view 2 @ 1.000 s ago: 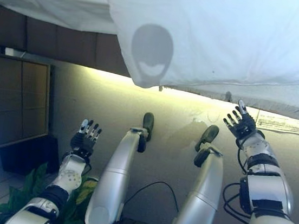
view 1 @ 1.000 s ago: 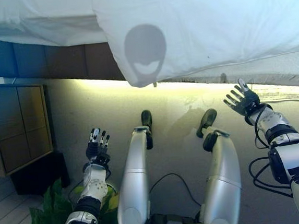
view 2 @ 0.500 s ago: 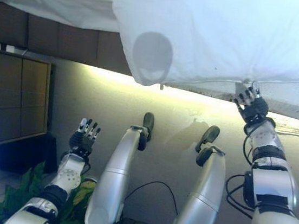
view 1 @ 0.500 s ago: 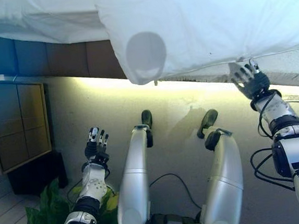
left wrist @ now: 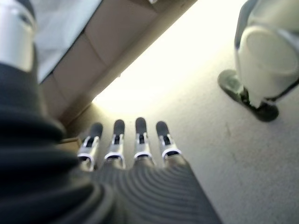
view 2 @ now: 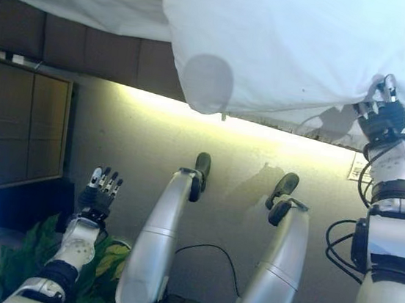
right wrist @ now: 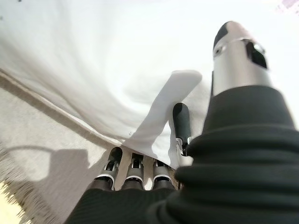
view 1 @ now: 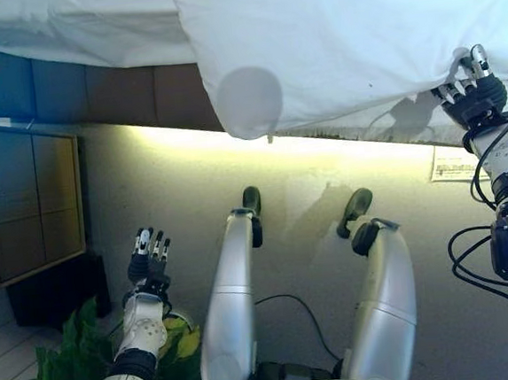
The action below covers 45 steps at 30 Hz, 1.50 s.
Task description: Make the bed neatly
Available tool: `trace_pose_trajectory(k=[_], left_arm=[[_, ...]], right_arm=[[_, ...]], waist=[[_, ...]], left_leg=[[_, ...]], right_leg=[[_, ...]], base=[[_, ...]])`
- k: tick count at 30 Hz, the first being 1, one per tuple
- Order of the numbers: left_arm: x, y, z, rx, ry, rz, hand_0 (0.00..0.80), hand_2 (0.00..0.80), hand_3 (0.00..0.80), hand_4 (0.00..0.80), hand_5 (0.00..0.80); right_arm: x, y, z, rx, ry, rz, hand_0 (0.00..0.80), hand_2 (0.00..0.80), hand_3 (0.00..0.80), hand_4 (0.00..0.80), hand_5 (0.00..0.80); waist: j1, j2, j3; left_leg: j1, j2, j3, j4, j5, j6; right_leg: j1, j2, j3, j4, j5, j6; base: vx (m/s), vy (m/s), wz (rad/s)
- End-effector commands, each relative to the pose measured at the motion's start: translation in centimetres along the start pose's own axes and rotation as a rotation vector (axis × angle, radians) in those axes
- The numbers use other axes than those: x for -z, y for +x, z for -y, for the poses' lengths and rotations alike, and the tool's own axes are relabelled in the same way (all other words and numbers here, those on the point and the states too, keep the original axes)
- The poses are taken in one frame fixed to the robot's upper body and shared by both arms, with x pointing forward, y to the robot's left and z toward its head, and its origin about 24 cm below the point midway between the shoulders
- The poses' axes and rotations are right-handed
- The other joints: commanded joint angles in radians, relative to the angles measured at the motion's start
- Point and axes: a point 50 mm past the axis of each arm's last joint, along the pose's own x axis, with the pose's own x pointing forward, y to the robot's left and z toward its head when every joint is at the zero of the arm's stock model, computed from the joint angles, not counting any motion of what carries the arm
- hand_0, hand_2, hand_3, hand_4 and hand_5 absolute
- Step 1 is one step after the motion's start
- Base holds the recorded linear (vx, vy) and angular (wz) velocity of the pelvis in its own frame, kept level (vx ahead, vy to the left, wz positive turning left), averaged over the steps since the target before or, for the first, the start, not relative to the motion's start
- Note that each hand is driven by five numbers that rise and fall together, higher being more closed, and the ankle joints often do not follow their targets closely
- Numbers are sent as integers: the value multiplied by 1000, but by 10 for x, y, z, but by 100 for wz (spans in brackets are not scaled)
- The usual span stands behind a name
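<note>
A white duvet (view 1: 339, 40) hangs over the near side of the bed, one rounded corner drooping lowest (view 1: 248, 124). My right hand (view 1: 470, 95) is raised to the duvet's lower edge at the far right. Its fingers (right wrist: 135, 163) are straight and touch the cloth from below, a fold of the duvet (right wrist: 163, 112) lies across them, and the thumb stands apart. My left hand (view 1: 144, 257) hangs low at the left above the floor, open, with its fingers (left wrist: 140, 140) straight and nothing in it.
The bed's brown padded side (view 1: 121, 90) runs under a white sheet (view 1: 71, 28) at the upper left. A wooden cabinet (view 1: 24, 201) stands at the left with a green plant (view 1: 65, 366) below it. A paper label (view 1: 452, 162) lies on the floor by the bed.
My right hand has risen from mid-air up to the duvet's lower edge and now touches it. The left hand has moved a little sideways. The view has shifted slightly.
</note>
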Motion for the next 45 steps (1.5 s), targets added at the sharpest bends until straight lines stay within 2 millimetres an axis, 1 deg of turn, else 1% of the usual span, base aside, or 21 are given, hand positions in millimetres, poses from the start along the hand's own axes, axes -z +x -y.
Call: trace_pose_trajectory(k=[1,4,5,6,8,10,14,19,22,25,28,30,31,34,38,41,43,45], left_arm=[[-14,-13,-27,-54,27,30,0,0,0,0,0],[-12,-16,-29,-54,30,22,0,0,0,0,0],[-12,-16,-30,-50,31,17,0,0,0,0,0],[-11,-17,-30,-45,33,13,0,0,0,0,0],[-9,-17,-28,-33,38,4,0,0,0,0,0],[-7,-18,-28,-21,47,-7,0,0,0,0,0],[-4,-17,-24,1,39,-5,0,0,0,0,0],[-4,-16,-23,2,44,-4,0,0,0,0,0],[-7,-15,-24,0,46,-6,0,0,0,0,0],[-7,-16,-26,3,56,-18,0,0,0,0,0],[-6,-16,-25,25,80,-26,0,0,0,0,0],[-7,-13,-19,71,98,-21,0,0,0,0,0],[-9,-11,-14,96,99,-14,0,0,0,0,0],[-16,2,15,226,101,-1,0,0,0,0,0],[-24,22,71,359,122,-2,0,0,0,0,0],[-26,33,109,428,172,-10,0,0,0,0,0],[-22,37,126,442,178,-30,0,0,0,0,0],[-14,39,132,433,173,-61,0,0,0,0,0]], right_arm=[[-67,-3,-25,-100,-18,217,0,0,0,0,0],[-76,-5,-29,-123,-30,246,0,0,0,0,0],[-78,-5,-31,-138,-37,257,358,358,358,358,358],[-79,-5,-33,-154,-41,262,800,800,800,800,800],[-79,-5,-37,-197,-44,261,800,800,800,800,800],[-75,-5,-36,-206,-52,251,800,800,800,800,800],[-66,-6,-30,-240,-54,237,800,800,800,800,800],[-58,-7,-21,-242,-74,209,800,800,800,800,800],[-57,-8,-17,-246,-75,205,800,800,800,800,800],[-57,-8,-18,-262,-85,205,800,800,800,800,800],[-49,-7,-23,-285,-79,199,800,800,800,800,800],[-40,-5,-29,-303,-71,186,800,800,800,800,800],[-35,-5,-30,-311,-66,179,800,800,800,800,800],[-15,-4,-34,-342,-36,163,800,800,800,800,800],[13,-6,-44,-424,49,148,800,800,800,800,800],[31,-8,-58,-484,80,131,800,800,800,800,800],[41,-9,-67,-518,91,99,800,800,800,800,800],[52,-10,-73,-540,85,62,800,800,800,800,800]], waist=[[-3,47,1],[-2,46,1],[-3,46,1],[-3,44,1],[-5,42,1],[-6,40,1],[-8,38,1],[-6,37,1],[-6,39,1],[-2,36,1],[1,30,1],[1,24,1],[-1,20,1],[-9,14,1],[-20,-1,1],[-26,-30,1],[-31,-52,-3],[-37,-70,-13]], left_leg=[[-5,-1,-29,-91,78,33],[-8,2,-31,-77,78,33],[-10,3,-31,-72,77,34],[-9,4,-30,-70,76,34],[2,6,-28,-75,76,33],[19,9,-26,-85,76,32],[59,13,-20,-99,75,33],[109,17,-13,-94,69,35],[119,18,-12,-77,66,37],[133,17,-10,-72,66,39],[145,14,-10,-68,69,39],[160,14,-11,-76,75,37],[165,14,-12,-79,79,36],[180,14,-12,-81,91,33],[211,8,-12,-90,98,32],[262,6,-12,-130,102,29],[304,9,-10,-162,104,24],[338,12,-7,-188,103,22]], right_leg=[[15,31,10,101,-44,11],[14,31,10,110,-45,8],[13,31,10,115,-45,7],[14,32,10,116,-46,6],[24,32,7,108,-46,5],[41,31,3,98,-46,6],[83,26,-4,76,-47,7],[138,15,-13,72,-53,8],[151,10,-10,85,-55,9],[168,6,-15,90,-57,10],[185,6,-20,91,-54,12],[202,8,-26,84,-51,13],[209,10,-28,80,-48,14],[229,11,-30,76,-42,15],[269,8,-41,59,-34,24],[328,10,-57,9,-25,36],[381,13,-70,-38,-19,41],[420,17,-76,-78,-15,42]], base=[[0,0,0],[0,0,0],[0,0,0],[2,1,-4],[-3,0,-2],[0,0,0],[0,0,0],[0,0,0],[1,5,1],[5,-3,5],[3,-26,5],[1,-38,4],[7,-11,4],[14,7,4],[-11,-5,6],[-64,-51,9],[-50,-28,7],[-22,4,-8]])
